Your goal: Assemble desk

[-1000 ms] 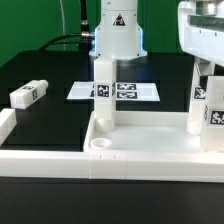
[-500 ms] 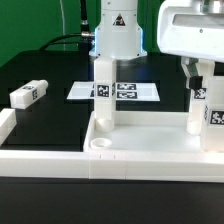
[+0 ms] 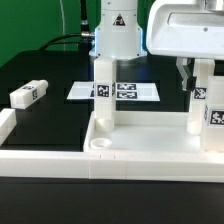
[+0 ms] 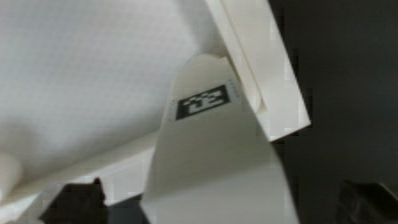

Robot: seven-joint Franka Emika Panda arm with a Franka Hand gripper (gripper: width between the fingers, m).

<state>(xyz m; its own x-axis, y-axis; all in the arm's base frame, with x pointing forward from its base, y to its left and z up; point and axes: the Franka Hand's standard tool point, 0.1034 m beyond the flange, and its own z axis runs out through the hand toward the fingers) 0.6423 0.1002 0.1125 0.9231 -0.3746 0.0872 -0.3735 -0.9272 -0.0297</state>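
Black matte tabletop (image 3: 50,130) fills the exterior view, edged nearest the camera by a smooth white border rail (image 3: 40,160) with a square profile. Just beyond it sits the desk top (image 3: 140,150), a large tray-like rectangle of glossy white plastic with a raised rim and a round socket (image 3: 100,146) at its near corner. Three short square white legs stand upright in the tray: one (image 3: 103,92) toward the exterior view's left, and two (image 3: 198,100) (image 3: 216,108) close together at the exterior view's right, all bearing black-and-white tags. A fourth leg (image 3: 28,94) lies on its side on the black surface, well apart, at the exterior view's left.

Over the right-hand legs hangs the gripper (image 3: 190,72), its jaws spread wide and grasping nothing, under a boxy white housing. In the wrist view a tagged white leg (image 4: 210,150) rises as a flat-sided post against the pale tray floor.

Farther back, the marker board (image 3: 115,91) lies flat, thin and white, partly hidden by the left leg. Behind it stands the arm's rounded white base (image 3: 118,35) against a green backdrop.
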